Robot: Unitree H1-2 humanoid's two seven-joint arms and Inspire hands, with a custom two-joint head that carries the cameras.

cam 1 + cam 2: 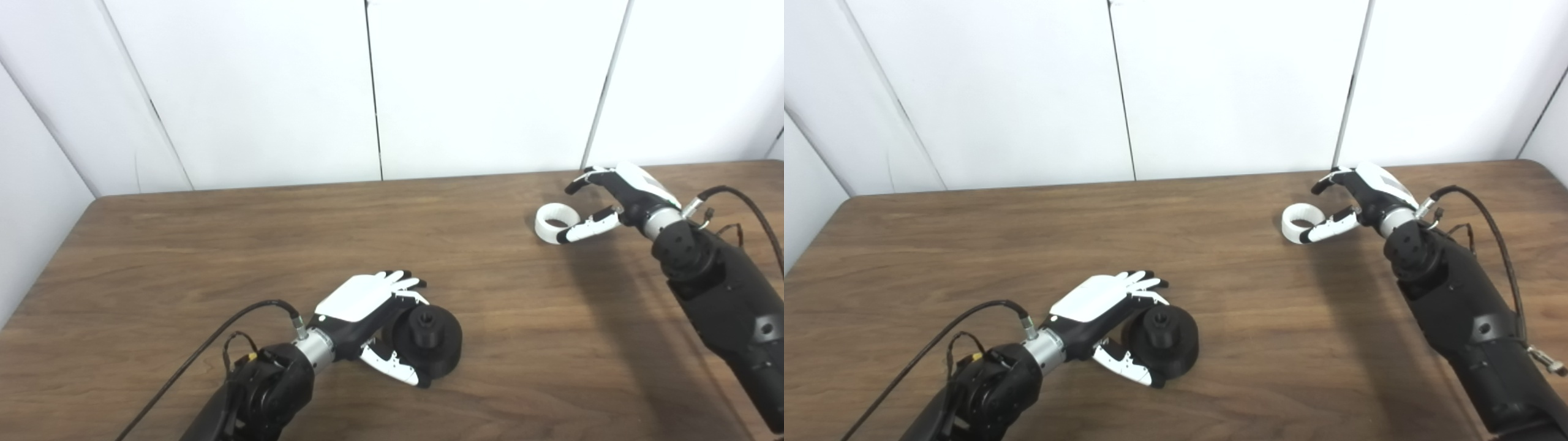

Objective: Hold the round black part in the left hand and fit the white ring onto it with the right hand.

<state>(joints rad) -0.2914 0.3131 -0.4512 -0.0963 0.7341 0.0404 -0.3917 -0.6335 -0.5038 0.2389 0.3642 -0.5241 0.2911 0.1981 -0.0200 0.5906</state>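
Two head cameras side by side, looking down at shared table (184, 245)

I count one round black part (429, 338) on the desk (184, 257), toward its near edge. I count one white ring (554, 223), toward the far right corner. I count two hands of mine, left hand (367, 318) and right hand (618, 199).

My left hand (367, 318) sits open beside the round black plastic part (429, 340) on the brown wooden table (245, 245), near the front edge. Far right, my right hand (618, 199) sits spread beside the white plastic ring (554, 223), thumb touching its near rim.
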